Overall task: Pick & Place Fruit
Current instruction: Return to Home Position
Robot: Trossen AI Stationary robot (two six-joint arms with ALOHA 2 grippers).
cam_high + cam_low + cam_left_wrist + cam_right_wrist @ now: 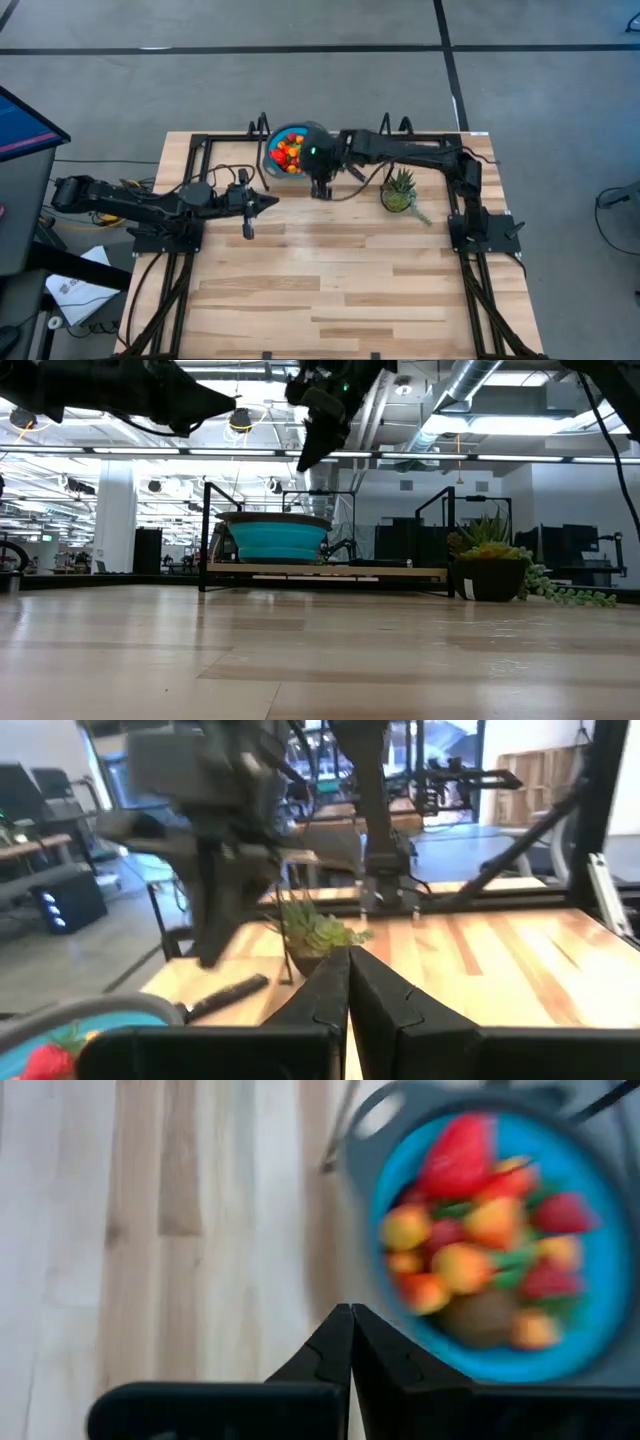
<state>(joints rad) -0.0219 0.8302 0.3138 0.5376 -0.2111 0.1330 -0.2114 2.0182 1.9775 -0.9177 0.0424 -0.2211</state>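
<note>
High view: fruit (288, 150) fills bowl (280, 542); R gripper (320, 189) beside it, L gripper (270, 201) near, both clenched empty; plant (400, 190) close.

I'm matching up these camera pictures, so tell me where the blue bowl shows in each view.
High view: blue bowl at the table's far edge, upper centre.
Low view: bowl left of centre, in the background.
Left wrist view: bowl in the bottom left corner, mostly cut off.
Right wrist view: bowl in the right half, seen from above.
Shared landmark: potted plant, absent only from the right wrist view.
</note>
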